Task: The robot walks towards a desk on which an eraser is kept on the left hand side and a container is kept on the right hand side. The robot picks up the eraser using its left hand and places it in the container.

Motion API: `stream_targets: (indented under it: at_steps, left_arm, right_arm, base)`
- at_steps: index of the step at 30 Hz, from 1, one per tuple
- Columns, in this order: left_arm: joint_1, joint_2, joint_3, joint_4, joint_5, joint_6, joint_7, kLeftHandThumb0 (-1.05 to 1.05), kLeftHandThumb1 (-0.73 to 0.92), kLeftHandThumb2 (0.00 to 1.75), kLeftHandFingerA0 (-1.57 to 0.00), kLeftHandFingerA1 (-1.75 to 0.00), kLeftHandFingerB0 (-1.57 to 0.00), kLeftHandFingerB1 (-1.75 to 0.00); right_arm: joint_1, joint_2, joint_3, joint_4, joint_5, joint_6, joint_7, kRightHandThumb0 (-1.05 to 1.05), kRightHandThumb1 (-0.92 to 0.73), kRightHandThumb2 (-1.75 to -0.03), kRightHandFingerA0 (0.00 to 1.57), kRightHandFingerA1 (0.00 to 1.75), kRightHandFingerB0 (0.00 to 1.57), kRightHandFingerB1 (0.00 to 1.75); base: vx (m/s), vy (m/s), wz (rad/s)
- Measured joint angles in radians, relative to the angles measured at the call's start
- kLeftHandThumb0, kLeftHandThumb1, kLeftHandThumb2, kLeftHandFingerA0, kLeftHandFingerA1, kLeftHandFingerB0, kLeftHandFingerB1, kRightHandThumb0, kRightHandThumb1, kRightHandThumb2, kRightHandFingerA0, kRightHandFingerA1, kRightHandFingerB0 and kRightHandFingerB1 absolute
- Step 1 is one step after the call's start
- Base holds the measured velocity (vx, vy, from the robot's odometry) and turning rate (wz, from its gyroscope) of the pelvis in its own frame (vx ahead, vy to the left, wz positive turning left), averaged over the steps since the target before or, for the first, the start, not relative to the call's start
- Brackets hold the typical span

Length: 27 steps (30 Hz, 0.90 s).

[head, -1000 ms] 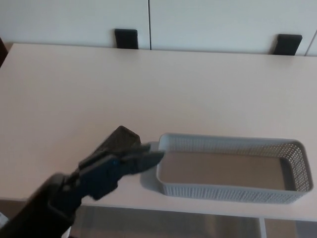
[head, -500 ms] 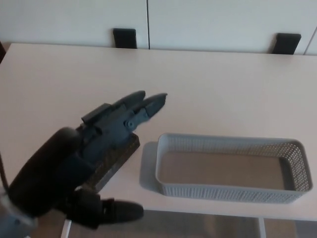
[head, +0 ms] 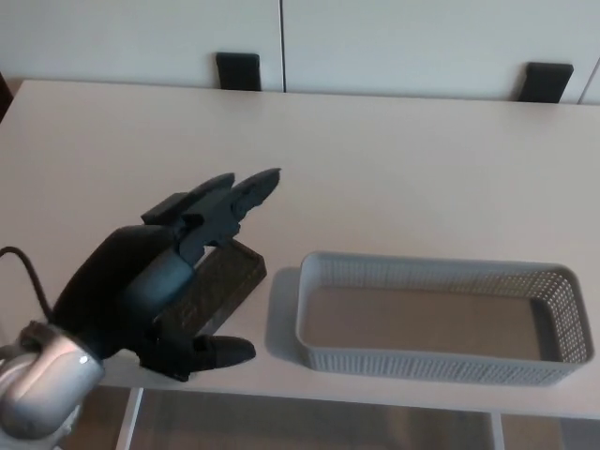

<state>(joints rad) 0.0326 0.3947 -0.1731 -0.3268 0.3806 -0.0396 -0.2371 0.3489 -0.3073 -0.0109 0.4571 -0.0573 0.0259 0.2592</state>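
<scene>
The eraser (head: pixel 223 281) lies flat on the worktop (head: pixel 394 169), a dark block just left of the container (head: pixel 441 319) and close to the near edge; only its right end shows, the rest being covered by the left robot hand (head: pixel 164 281); the container, a grey mesh tray, stands empty with its long side along the worktop's front, its left wall near the eraser but apart from it, so the carry should be a short one; the left robot hand hangs over the eraser with its two fingers (head: pixel 239 192) stretched forward past the block and its thumb (head: pixel 220 352) splayed out below at the worktop's edge, so the fingers stand apart and clasp nothing; whether the palm touches the eraser cannot be told; that spread looks like the set-up for closing on the block's long sides, so the pick-up seems not yet done; the right robot hand does not show.
</scene>
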Motion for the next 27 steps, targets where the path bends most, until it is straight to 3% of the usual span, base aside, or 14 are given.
stream_targets:
  at_steps: [11, 17, 27]
  left_arm:
    - [-0.048, -0.048, -0.055, 0.188, 0.149, 0.144, 0.046, -0.57, 0.34, 0.67, 0.00, -0.07, -0.02, -0.07]
    - [-0.071, -0.074, -0.072, 0.279, 0.222, 0.220, 0.081, -0.52, 0.34, 0.71, 0.00, -0.20, -0.02, -0.20]
    - [-0.104, -0.093, -0.083, 0.365, 0.328, 0.340, 0.154, -0.52, 0.34, 0.72, 0.00, -0.24, -0.03, -0.22]
  right_arm:
    - [-0.004, 0.000, 0.002, 0.000, -0.015, 0.000, 0.000, -0.38, -0.64, -0.58, 0.46, 0.44, 0.39, 0.38]
    - [-0.007, -0.004, 0.003, 0.000, -0.019, 0.000, 0.000, -0.36, -0.65, -0.58, 0.46, 0.43, 0.38, 0.38]
    - [-0.011, -0.015, 0.003, -0.013, -0.021, 0.004, 0.001, -0.37, -0.65, -0.58, 0.46, 0.44, 0.38, 0.38]
  base:
    - [0.00, 0.000, 0.00]
    - [0.00, 0.000, 0.00]
    - [0.00, 0.000, 0.00]
